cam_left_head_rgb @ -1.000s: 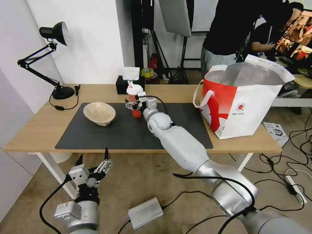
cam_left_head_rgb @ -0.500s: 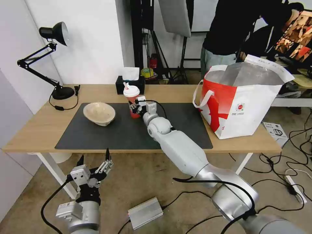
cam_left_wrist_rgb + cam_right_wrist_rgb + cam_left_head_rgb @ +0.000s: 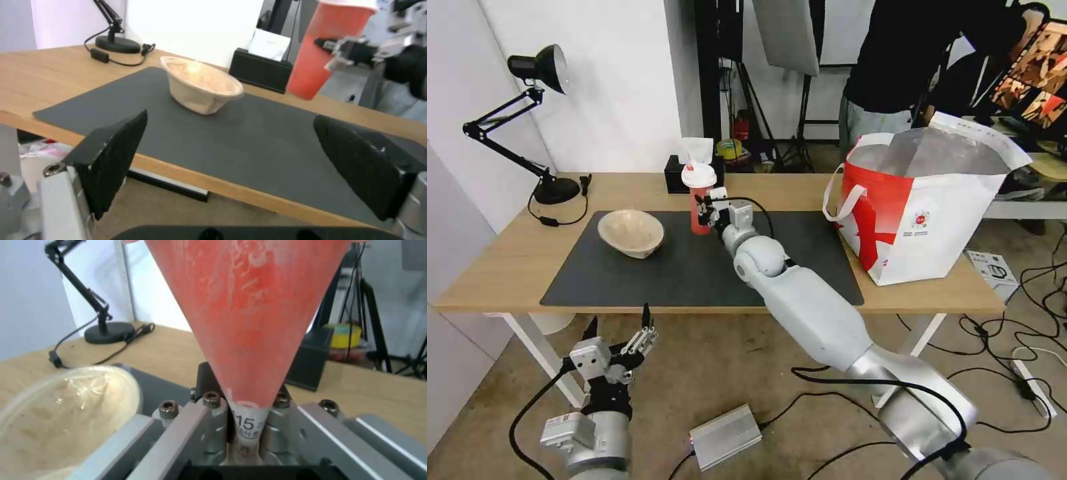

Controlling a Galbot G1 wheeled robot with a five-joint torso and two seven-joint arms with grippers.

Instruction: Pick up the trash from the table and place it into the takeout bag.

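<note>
while gripped, cup (image 3: 698,199) above mat (image 3: 627,280)

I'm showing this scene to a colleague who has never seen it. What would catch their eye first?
Probably the right hand, shut on a red cup with a white lid above the dark mat at mid-table. Next, the big red-and-white bag standing open at the table's right end, and a beige bowl on the mat's left part.

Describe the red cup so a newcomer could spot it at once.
On the table, look at the far edge of the grey mat, just in front of the tissue box. The red cup is there, held by the right gripper. Its white lid and tall shape distinguish it from the beige bowl.
</note>
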